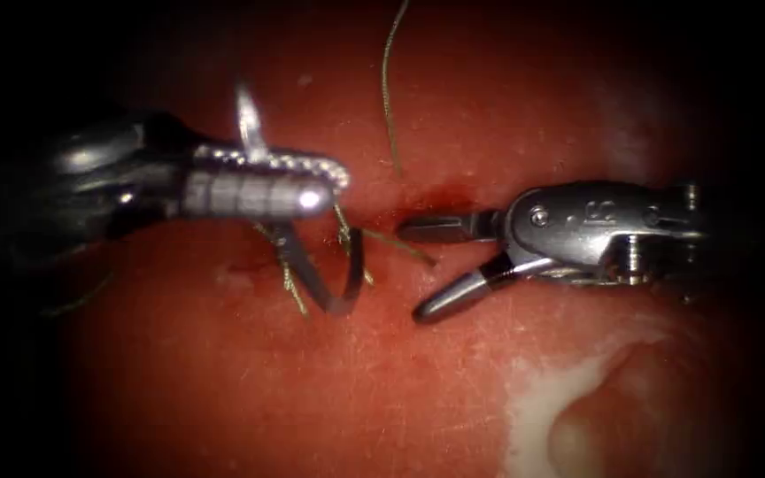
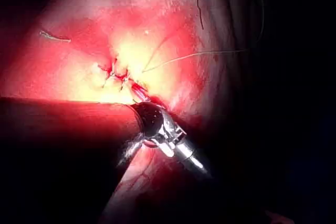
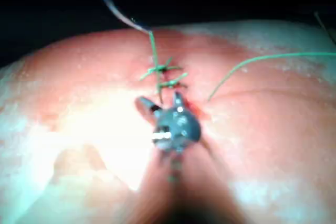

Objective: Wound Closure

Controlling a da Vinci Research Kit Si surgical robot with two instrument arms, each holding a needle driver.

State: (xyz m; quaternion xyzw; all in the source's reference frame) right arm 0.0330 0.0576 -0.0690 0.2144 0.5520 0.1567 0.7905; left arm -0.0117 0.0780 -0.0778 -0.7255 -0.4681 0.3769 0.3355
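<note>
Clamping the needle [image 1: 325, 288] near mid-curve, clear of the tissue [image 1: 223, 398], the left tool [image 1: 312, 186] faces the right tool [image 1: 427, 270], spread and empty; trailing thread [image 1: 389, 88] nearby risks snagging those parted jaws.

Readable markings: none. The right tool [image 1: 418, 270] carries faint stamped characters on its metal wrist housing in the endoscope view, too small and blurred to make out. No legible text, label, brand or number on the left tool [image 1: 334, 181] or on the tissue [image 1: 223, 389]
</note>
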